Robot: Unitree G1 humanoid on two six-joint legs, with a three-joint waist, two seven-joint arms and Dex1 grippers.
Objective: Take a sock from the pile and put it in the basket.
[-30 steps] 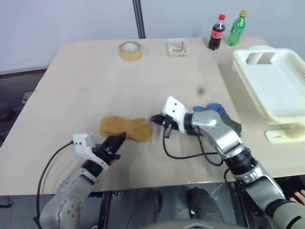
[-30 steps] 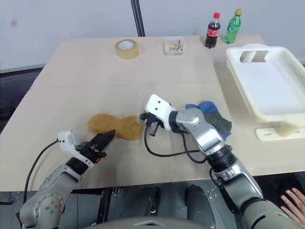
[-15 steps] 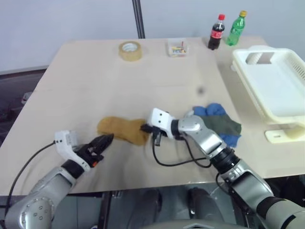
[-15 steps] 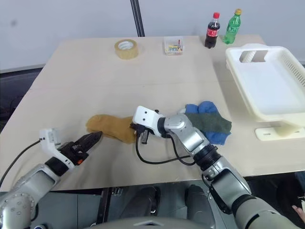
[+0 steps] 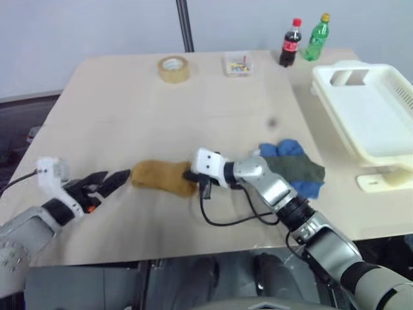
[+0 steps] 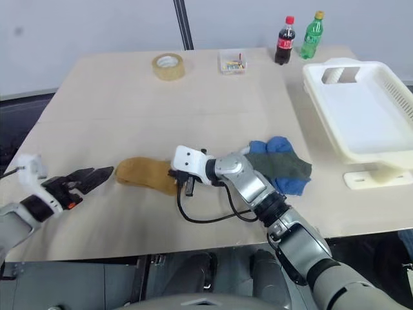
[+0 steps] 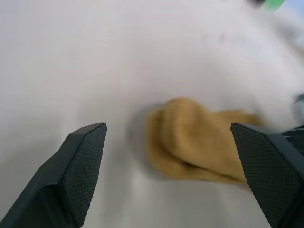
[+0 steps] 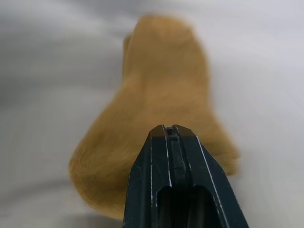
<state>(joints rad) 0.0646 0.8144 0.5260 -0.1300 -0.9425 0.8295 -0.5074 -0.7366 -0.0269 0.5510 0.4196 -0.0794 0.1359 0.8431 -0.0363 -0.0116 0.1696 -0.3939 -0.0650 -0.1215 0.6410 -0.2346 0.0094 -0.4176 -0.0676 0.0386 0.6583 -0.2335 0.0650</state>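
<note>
A mustard yellow sock [image 5: 160,177] lies flat on the table, apart from the pile [image 5: 293,166] of blue and grey-green socks to its right. My right gripper [image 5: 193,175] is shut, and its tips rest at the sock's right end; in the right wrist view the shut fingers [image 8: 172,156] lie over the sock's [image 8: 161,80] near edge. Whether cloth is pinched I cannot tell. My left gripper [image 5: 115,178] hovers open just left of the sock, its fingers [image 7: 78,156] spread wide with nothing between them. The white basket [image 5: 371,113] stands at the far right.
A tape roll [image 5: 171,68], a small clear box [image 5: 236,64], a cola bottle [image 5: 288,42] and a green bottle [image 5: 317,37] stand along the far edge. A black cable [image 5: 226,221] loops on the table below my right wrist. The table's front edge is close.
My left gripper has opened wide and swung out to the left, away from the sock. My right gripper has come left and down onto the sock's right end.
</note>
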